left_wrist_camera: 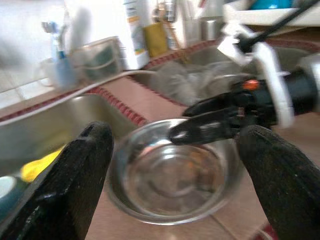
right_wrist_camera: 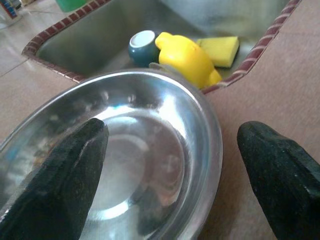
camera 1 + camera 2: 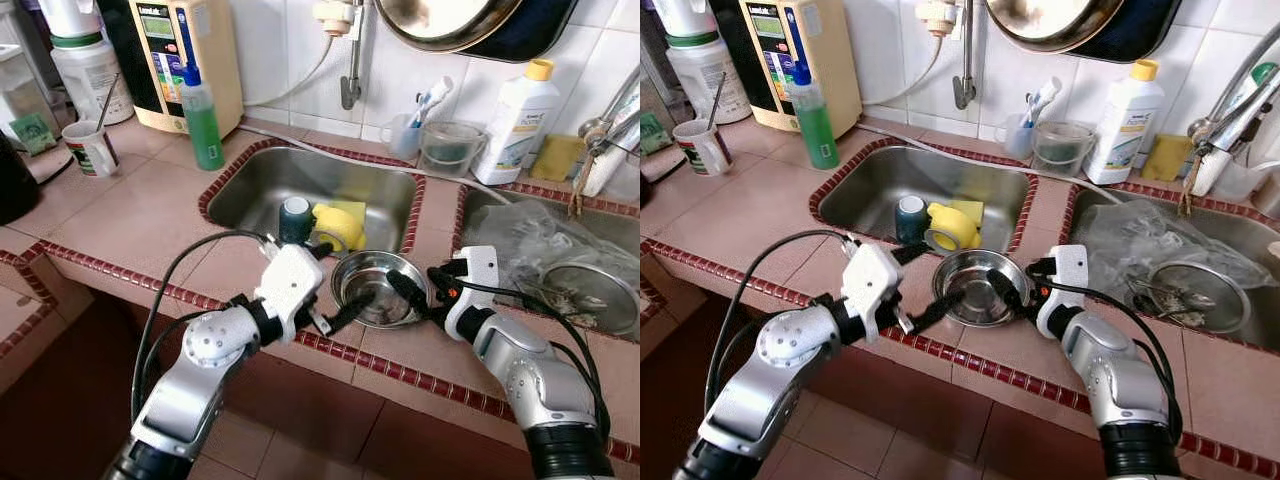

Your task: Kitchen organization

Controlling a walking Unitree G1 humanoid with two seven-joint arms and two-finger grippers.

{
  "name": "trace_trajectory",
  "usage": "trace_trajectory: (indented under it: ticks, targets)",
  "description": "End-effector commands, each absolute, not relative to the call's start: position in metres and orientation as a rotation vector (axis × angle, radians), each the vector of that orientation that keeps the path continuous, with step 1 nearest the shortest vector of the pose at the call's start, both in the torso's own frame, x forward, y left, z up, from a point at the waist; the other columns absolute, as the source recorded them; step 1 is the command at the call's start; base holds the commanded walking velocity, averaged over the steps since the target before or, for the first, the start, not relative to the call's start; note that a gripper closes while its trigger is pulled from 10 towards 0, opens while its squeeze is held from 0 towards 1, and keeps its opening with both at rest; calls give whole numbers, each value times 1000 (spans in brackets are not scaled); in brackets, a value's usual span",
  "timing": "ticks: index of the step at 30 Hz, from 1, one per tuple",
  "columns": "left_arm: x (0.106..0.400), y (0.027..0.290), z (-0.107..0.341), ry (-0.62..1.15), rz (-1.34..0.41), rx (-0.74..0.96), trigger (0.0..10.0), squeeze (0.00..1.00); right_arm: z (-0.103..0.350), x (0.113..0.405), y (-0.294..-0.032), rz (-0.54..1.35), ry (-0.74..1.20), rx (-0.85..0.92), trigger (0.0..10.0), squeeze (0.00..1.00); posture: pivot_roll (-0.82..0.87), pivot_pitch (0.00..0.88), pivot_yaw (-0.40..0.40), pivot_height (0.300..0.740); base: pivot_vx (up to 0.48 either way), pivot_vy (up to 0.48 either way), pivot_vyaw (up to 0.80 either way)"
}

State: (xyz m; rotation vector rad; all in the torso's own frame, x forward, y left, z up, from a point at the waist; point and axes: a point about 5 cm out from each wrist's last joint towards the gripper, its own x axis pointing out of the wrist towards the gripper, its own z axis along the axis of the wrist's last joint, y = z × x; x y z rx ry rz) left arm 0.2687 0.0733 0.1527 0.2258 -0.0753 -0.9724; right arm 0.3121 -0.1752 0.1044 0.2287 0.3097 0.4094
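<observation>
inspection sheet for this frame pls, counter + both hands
Surface: tiled counter, two sinks.
Job's things: steel bowl on counter edge by left sink.
Clutter: teal cup, yellow cup, sponge in left sink; strainer in right sink; green bottle, mug.
Grippers: left hand and right hand open at bowl rim.
Cables: black cable on left arm.
Surroundings: tiled wall, white bottle.

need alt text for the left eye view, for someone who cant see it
A steel bowl sits on a tiled counter in front of a sink, with the open left gripper and open right gripper reaching it from either side. In the sink lie a teal cup, a yellow cup and a yellow sponge; a green bottle stands behind.
</observation>
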Motion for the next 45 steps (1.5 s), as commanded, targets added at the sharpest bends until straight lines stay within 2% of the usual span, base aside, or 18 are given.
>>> trace_trajectory:
  ticks: [1,13,14,16,19,21,23,24,25,26,27,29,31,33,38,43,44,45]
  targets:
    - [264,70,155,-83,-1017,241,10000,0,107,311,-179,410,312,249,10000,0,-40,0,-27,740,0,0,0]
    - [260,70,157,-85,-1037,245,10000,0,96,313,-185,383,361,355,9922,0,-33,0,-28,740,0,0,0]
    - [259,71,156,-79,-1042,245,10000,0,97,313,-185,390,365,377,8941,0,-33,0,-29,740,0,0,0]
    - [259,71,156,-75,-1048,245,10000,0,97,314,-185,396,369,390,8510,0,-33,0,-28,740,0,0,0]
    - [259,71,156,-74,-1049,245,10000,0,97,314,-184,414,378,393,8667,0,-33,0,-27,740,0,0,0]
    - [259,71,157,-75,-1048,245,10000,0,97,315,-184,434,389,411,8196,0,-33,0,-26,740,0,0,0]
    - [260,71,158,-76,-1044,243,10000,0,98,317,-184,464,399,416,4706,0,-32,0,-26,740,0,0,0]
    - [260,71,158,-76,-1044,243,10000,0,98,317,-184,464,399,416,4706,0,-32,0,-26,740,0,0,0]
    - [260,71,159,-77,-1043,241,10000,0,99,318,-185,473,402,395,6078,0,-30,0,-26,740,0,0,0]
    - [260,71,159,-77,-1043,241,10000,0,99,318,-185,473,402,395,6078,0,-30,0,-26,740,0,0,0]
    - [261,71,160,-79,-1041,240,10000,0,101,319,-185,484,405,379,4784,0,-28,0,-28,740,0,0,0]
    - [261,71,160,-80,-1039,239,10000,0,103,321,-186,493,406,367,5216,0,-29,0,-26,740,0,0,0]
    - [261,71,161,-81,-1036,239,10000,0,105,323,-186,503,416,346,5098,0,-26,0,-29,740,0,0,0]
    - [261,71,161,-83,-1032,237,10000,0,107,326,-187,514,422,342,4275,0,-24,0,-30,740,0,0,0]
    - [262,71,162,-85,-1021,237,10000,0,109,330,-187,528,434,326,4431,0,-18,0,-34,740,0,0,0]
    - [263,72,164,-89,-1011,237,10000,0,112,336,-186,535,446,352,3255,0,-11,0,-38,740,0,0,0]
    - [263,72,164,-90,-1009,238,10000,0,113,337,-186,542,448,362,1333,0,-8,0,-39,740,0,0,0]
    - [263,72,164,-90,-1007,238,10000,0,113,337,-185,544,449,365,1569,0,-6,1,-42,740,0,0,0]
